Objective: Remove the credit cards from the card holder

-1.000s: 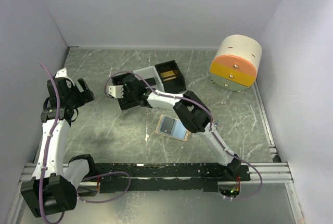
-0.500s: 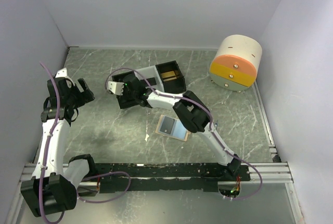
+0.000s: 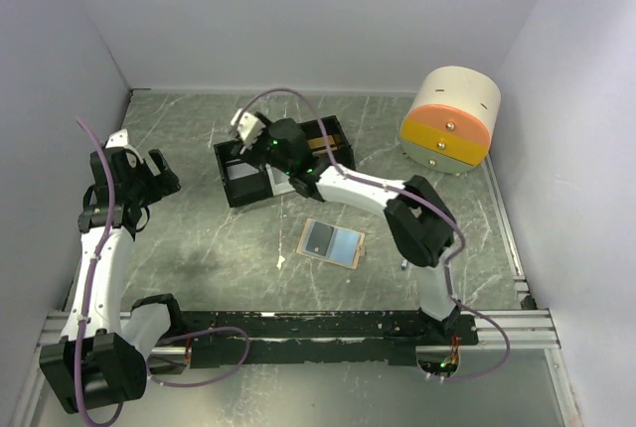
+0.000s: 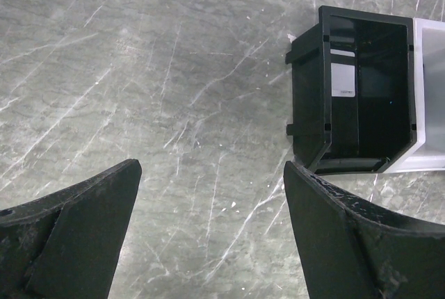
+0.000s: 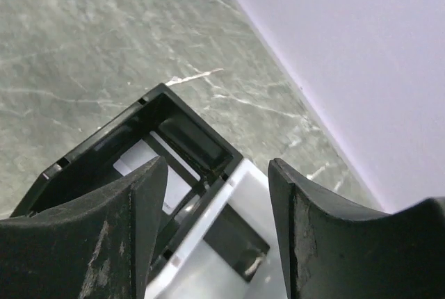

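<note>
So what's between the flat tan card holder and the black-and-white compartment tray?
Only bare grey marble tabletop lies between the card holder and tray; the top view shows it.

Black-and-white compartment tray (image 3: pixel 246 197) at centre of the marbled bench (image 3: pixel 199 238); cream cylindrical drawer unit (image 3: pixel 452 121) at far right.

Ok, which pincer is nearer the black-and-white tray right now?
Right. The right pincer hovers over the tray, near its left black end. The left pincer stands off to the tray's left, well apart from it.
</note>
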Robot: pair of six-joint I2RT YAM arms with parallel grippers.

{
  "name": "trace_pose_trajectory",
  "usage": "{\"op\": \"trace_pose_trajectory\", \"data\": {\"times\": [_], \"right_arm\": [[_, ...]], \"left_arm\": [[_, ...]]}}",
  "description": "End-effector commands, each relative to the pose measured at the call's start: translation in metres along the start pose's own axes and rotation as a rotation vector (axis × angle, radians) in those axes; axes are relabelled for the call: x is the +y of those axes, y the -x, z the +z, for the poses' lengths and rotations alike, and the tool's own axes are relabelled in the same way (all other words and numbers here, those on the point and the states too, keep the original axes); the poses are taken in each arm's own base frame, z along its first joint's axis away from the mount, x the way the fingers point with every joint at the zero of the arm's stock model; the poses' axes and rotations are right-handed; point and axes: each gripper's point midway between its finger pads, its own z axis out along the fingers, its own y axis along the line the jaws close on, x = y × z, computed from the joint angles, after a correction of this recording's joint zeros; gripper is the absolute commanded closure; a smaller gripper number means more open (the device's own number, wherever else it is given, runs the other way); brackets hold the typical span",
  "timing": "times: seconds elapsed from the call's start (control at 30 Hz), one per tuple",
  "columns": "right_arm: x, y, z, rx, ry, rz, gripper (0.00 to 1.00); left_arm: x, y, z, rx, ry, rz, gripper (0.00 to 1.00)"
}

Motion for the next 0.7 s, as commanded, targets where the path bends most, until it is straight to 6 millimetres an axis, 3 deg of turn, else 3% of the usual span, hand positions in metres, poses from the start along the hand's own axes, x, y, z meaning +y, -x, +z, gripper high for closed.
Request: {"op": "trace_pose_trajectory", "data": {"times": [0.0,0.13,0.2,0.23,0.27,0.4,0.67], "right_arm": [[-0.037,0.005,-0.034,-0.019,-0.178,0.348,0.39],[-0.028,-0.009,-0.051,0.067,-0.081,0.669,0.52],[-0.025,-0.019,-0.056,0.115,-0.060,0.744,0.56],[-0.022,-0.023,-0.057,0.141,-0.057,0.797,0.63],[-0.011,-0.023,-0.056,0.165,-0.014,0.822,0.66],[0.023,-0.030,-0.041,0.267,0.059,0.844,0.70],[0.051,-0.069,-0.007,0.470,-0.020,0.779,0.87]], "left_arm": [[-0.005,0.006,0.001,-0.029,-0.037,0.015,0.04],[-0.006,0.006,0.001,-0.025,-0.040,0.016,0.04],[-0.006,0.005,0.002,-0.022,-0.043,0.017,0.04],[-0.006,0.005,0.002,-0.022,-0.047,0.018,0.04],[-0.007,0.004,0.002,-0.021,-0.049,0.018,0.04],[-0.007,0.005,0.002,-0.021,-0.052,0.018,0.05],[-0.007,0.005,0.001,-0.024,-0.052,0.020,0.05]]}}
